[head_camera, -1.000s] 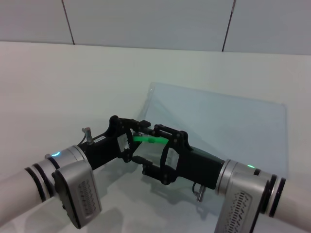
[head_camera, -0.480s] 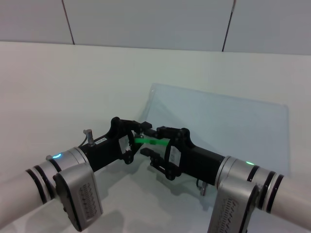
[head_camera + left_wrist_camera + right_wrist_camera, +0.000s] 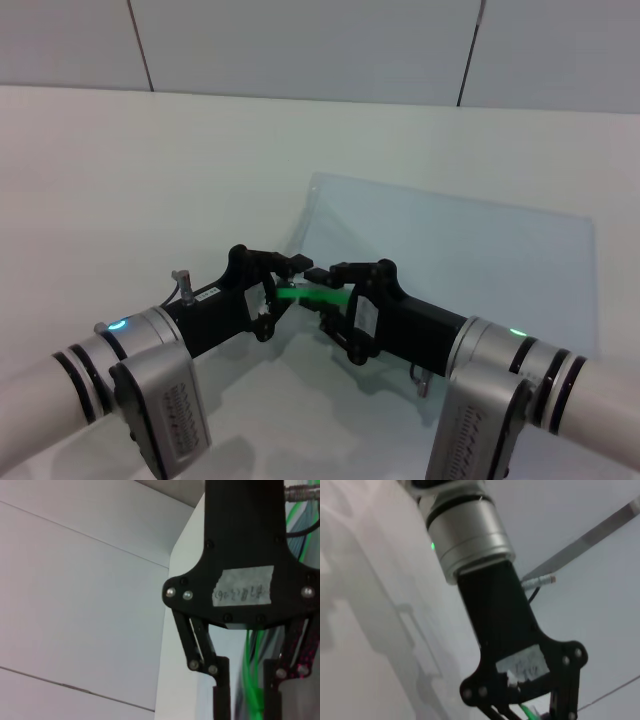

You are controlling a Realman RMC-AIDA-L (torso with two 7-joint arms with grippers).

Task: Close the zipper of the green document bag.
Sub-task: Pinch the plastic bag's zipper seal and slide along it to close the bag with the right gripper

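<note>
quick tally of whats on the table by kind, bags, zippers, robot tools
green document bag: 1
zipper: 1
robot tools: 2, the left tool and the right tool, both at the zipper
total: 4

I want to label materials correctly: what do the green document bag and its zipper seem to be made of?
The green document bag looks like thin clear plastic, faintly blue and smooth: the table shows through it. The zipper appears to be opaque bright green plastic, probably flexible; only a short strip shows between the two pincers.
</note>
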